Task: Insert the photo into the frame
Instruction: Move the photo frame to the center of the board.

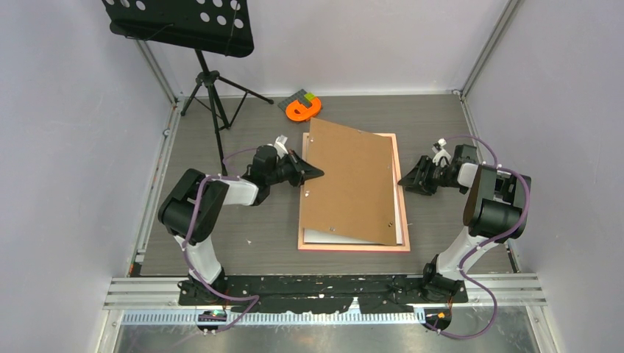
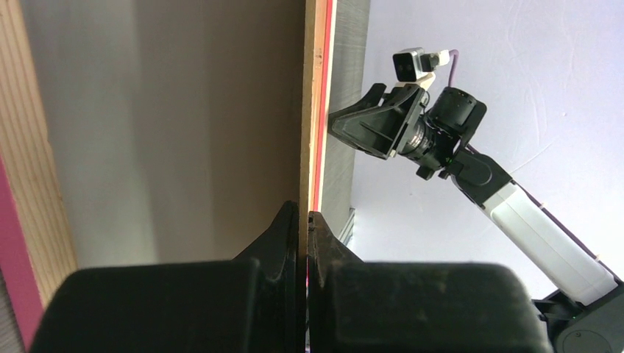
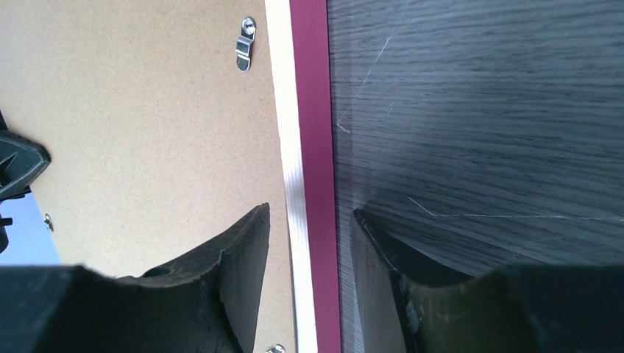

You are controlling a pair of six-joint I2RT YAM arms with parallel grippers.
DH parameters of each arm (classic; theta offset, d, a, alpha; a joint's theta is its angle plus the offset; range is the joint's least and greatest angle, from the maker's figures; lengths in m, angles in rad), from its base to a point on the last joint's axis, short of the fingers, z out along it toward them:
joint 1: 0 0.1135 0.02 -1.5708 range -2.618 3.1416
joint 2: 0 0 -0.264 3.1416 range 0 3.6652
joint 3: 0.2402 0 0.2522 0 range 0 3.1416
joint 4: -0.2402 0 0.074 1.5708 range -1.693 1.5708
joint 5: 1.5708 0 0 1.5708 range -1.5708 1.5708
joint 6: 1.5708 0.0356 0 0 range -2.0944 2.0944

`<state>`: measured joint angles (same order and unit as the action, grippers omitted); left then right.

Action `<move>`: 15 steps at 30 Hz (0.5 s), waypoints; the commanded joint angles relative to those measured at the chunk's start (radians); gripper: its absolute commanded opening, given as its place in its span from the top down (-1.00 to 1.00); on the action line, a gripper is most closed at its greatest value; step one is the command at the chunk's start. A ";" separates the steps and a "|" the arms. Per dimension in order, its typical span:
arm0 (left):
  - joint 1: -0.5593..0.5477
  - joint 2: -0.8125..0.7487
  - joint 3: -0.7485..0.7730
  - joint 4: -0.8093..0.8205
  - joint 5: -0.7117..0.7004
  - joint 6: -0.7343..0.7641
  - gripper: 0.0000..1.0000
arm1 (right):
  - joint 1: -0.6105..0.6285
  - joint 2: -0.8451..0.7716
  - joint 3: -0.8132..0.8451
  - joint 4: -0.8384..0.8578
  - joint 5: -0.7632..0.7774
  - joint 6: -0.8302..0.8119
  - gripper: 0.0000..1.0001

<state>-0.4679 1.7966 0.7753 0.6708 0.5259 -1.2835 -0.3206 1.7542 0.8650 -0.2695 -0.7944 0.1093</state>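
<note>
The frame (image 1: 353, 248), with its narrow salmon-pink border, lies flat in the middle of the table. A plain brown backing board (image 1: 353, 180) is held skewed and tilted over it, its left edge raised, its far corner past the frame's edge. My left gripper (image 1: 318, 173) is shut on the board's left edge (image 2: 307, 110), which runs edge-on between the jaws (image 2: 305, 217). My right gripper (image 1: 403, 180) stands open at the frame's right side, one finger over the board (image 3: 147, 110), the other over the table, holding nothing (image 3: 311, 212). The photo's picture side is hidden; only a white strip (image 3: 283, 110) shows beside the pink border (image 3: 313, 110).
An orange tape-like object (image 1: 303, 109) lies at the back, just beyond the board's far corner. A black music stand (image 1: 199, 29) on a tripod stands at the back left. Walls close in the table on three sides. The right arm's gripper (image 2: 383, 125) shows in the left wrist view.
</note>
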 commanded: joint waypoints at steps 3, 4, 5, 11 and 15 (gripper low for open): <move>-0.005 0.031 -0.002 0.001 -0.044 0.021 1.00 | 0.020 -0.005 -0.033 0.021 0.055 -0.013 0.01; -0.005 0.032 -0.004 -0.002 -0.045 0.025 1.00 | 0.021 -0.005 -0.034 0.020 0.053 -0.013 0.02; -0.005 0.029 -0.004 -0.008 -0.045 0.031 1.00 | 0.022 -0.004 -0.035 0.019 0.051 -0.013 0.03; -0.005 0.033 -0.017 -0.035 -0.057 0.045 1.00 | 0.023 0.004 -0.036 0.023 0.024 -0.007 0.05; -0.005 0.048 -0.021 -0.043 -0.054 0.039 0.96 | 0.027 0.005 -0.041 0.029 0.013 -0.004 0.09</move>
<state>-0.4694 1.8214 0.7696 0.6720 0.5156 -1.2533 -0.3077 1.7523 0.8463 -0.2348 -0.8059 0.1123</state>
